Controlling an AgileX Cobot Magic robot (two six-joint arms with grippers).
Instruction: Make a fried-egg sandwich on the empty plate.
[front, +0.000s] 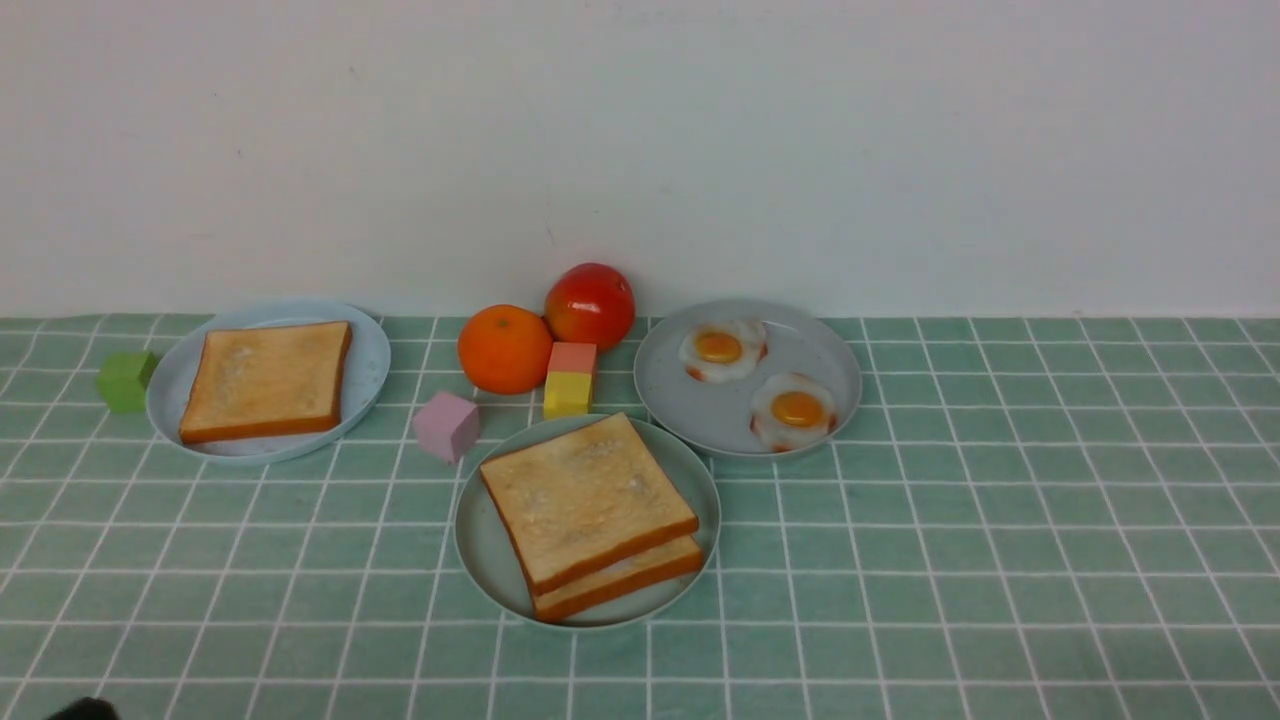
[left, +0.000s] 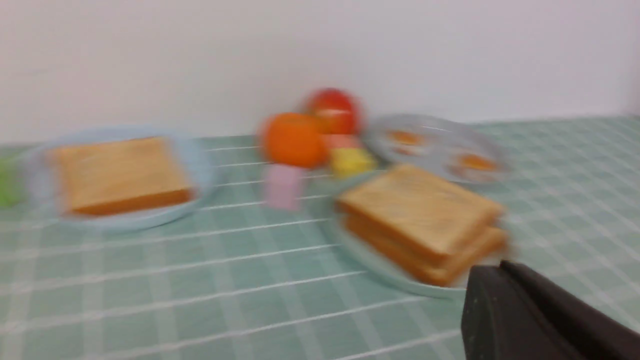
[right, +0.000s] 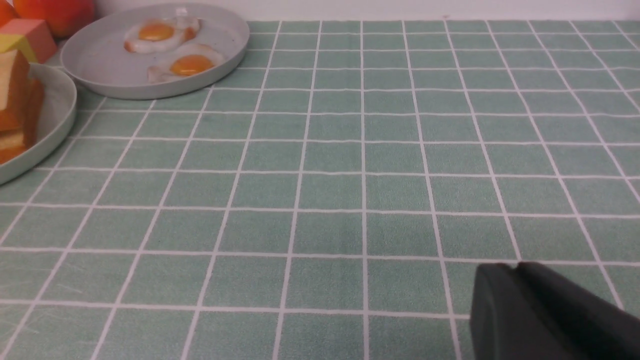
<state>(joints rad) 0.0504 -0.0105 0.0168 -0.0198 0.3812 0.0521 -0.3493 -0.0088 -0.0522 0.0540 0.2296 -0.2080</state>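
The two-slice golden toast sandwich (front: 592, 512) sat on the round mint-green plate (front: 487, 545). The left gripper (left: 500, 267) was closed and empty. The right gripper (right: 515, 270) looked closed; I could not tell for sure.

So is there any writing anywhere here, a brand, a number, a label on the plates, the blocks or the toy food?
None: no readable text in any view.
The toast sandwich, the mint-green plate, the fried eggs, the orange, the tomato and the pink block show plain surfaces.
The left wrist view is blurred, so fine print there could not be read anyway.
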